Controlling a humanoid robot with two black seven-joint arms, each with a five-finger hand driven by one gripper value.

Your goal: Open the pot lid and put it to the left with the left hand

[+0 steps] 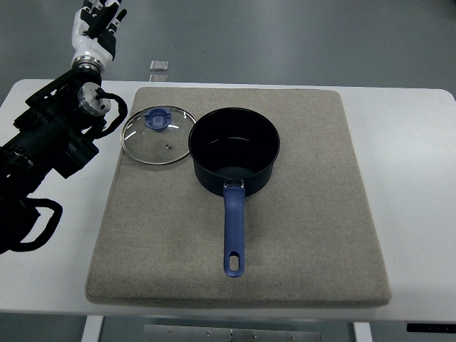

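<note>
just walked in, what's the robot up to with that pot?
The lid is already off and lies flat on the mat, just left of the open pot. The left hand is raised beyond the table's far-left corner, fingers spread, holding nothing. The right arm isn't in view.

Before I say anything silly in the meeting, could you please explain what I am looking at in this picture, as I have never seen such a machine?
This is a single camera view, looking steeply down from the robot's own side onto a white table. The black jointed limb on the picture's left is the humanoid robot's left arm; it ends in the left hand, a white and black hand with fingers, raised beyond the table's far corner with fingers spread, holding nothing. The right arm is not in view. On the table lies a grey mat. On it stands a dark blue pot, open, its long handle pointing toward the camera. Its glass lid with a blue knob lies flat beside the pot's left.
</note>
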